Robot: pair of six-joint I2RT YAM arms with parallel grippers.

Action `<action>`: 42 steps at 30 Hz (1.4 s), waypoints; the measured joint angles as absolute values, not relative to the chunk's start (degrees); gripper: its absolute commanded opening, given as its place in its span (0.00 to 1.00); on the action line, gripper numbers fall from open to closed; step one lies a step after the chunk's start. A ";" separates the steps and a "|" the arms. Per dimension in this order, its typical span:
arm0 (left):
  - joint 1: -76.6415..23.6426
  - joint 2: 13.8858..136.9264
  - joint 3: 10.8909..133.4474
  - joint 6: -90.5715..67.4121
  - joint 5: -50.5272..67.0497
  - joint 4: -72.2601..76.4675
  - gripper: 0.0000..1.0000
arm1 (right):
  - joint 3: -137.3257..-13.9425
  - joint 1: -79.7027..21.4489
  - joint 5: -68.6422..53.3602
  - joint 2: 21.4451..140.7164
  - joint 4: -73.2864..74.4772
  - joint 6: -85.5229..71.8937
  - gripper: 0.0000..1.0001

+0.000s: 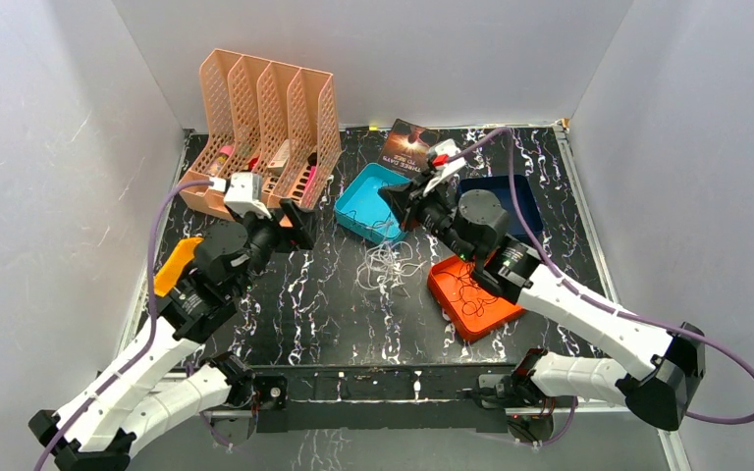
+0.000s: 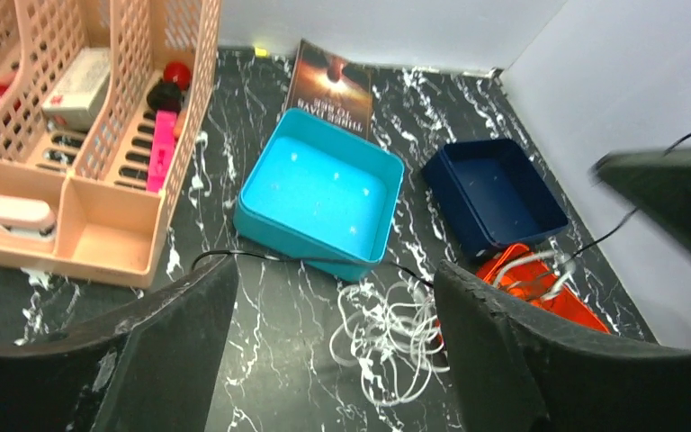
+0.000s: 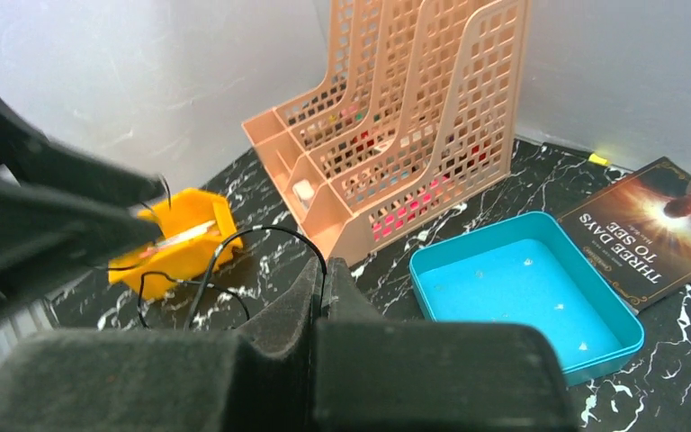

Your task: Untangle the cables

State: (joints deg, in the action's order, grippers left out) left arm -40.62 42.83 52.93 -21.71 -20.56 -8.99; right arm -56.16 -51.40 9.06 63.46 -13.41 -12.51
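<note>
A tangle of white cable (image 1: 388, 263) lies on the black marble table, in front of the teal tray (image 1: 353, 218); it also shows in the left wrist view (image 2: 405, 335). A thin black cable (image 3: 265, 231) arcs out of my right gripper (image 3: 322, 272), which is shut on it, and trails left toward a yellow tray (image 3: 180, 238). The same black cable (image 2: 270, 256) runs across between the wide-open jaws of my left gripper (image 2: 335, 272), which holds nothing. In the top view the left gripper (image 1: 299, 221) and right gripper (image 1: 400, 204) hover on either side of the teal tray.
An orange tray (image 1: 496, 316) at right centre holds more cable strands. A navy tray (image 1: 528, 208) sits behind it. A peach file organizer (image 1: 255, 118) stands at the back left and a book (image 1: 407, 142) lies at the back. White walls enclose the table.
</note>
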 measured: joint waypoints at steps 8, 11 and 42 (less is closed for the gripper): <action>-40.62 42.35 46.15 -26.13 -20.51 -10.81 0.98 | -61.93 -51.40 20.82 63.07 -8.99 -17.65 0.00; -40.62 40.18 43.62 -27.55 -20.23 -10.26 0.98 | -64.03 -51.40 24.88 63.07 -6.87 -19.35 0.00; -41.76 50.98 16.60 -22.02 -0.56 38.48 0.98 | -71.68 -51.37 22.44 64.31 -2.72 -23.86 0.00</action>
State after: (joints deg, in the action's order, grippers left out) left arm -41.76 50.98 16.60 -22.02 -0.56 38.48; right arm -71.68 -51.37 22.44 64.31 -2.72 -23.86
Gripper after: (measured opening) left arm 0.983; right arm 0.019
